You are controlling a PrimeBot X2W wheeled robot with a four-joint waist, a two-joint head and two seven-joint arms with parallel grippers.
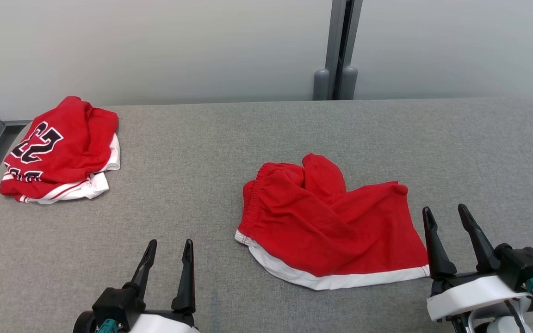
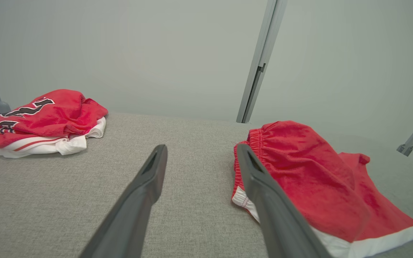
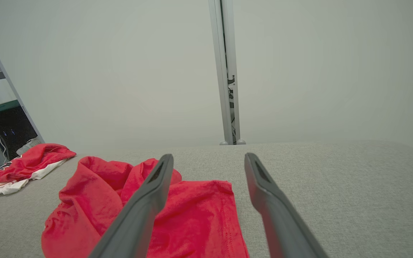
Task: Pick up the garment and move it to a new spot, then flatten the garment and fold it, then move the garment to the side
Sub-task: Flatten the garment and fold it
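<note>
Lying crumpled, the pair of red fabric shorts with a white hem band (image 1: 331,222) sits a little right of the middle of the grey cloth-covered table (image 1: 229,134). It is not yet lifted. One leg is bunched and folded over at the far side, the gathered elastic waistband (image 1: 249,203) faces the robot's left, and the white hem runs along the near edge.

The right gripper (image 1: 445,208) stands just beside the near right corner of the hem, its two dark fingers spread with nothing between them. The left gripper (image 1: 170,241) is near but clearly apart from the waistband end, its fingers also spread and empty.

The step in hand looks to be the first pick-up. It would go best with two separate holds — the left on the waistband edge, the right on the hem corner — so the shorts hang open rather than come up as a wad. Each gripper should come in low, one finger sliding under the cloth along the table, since thin fabric slips easily. Both should rise together and set down on bare table, clear of the folded red-and-white jersey pile with black numerals (image 1: 58,152) at the far left corner.
</note>
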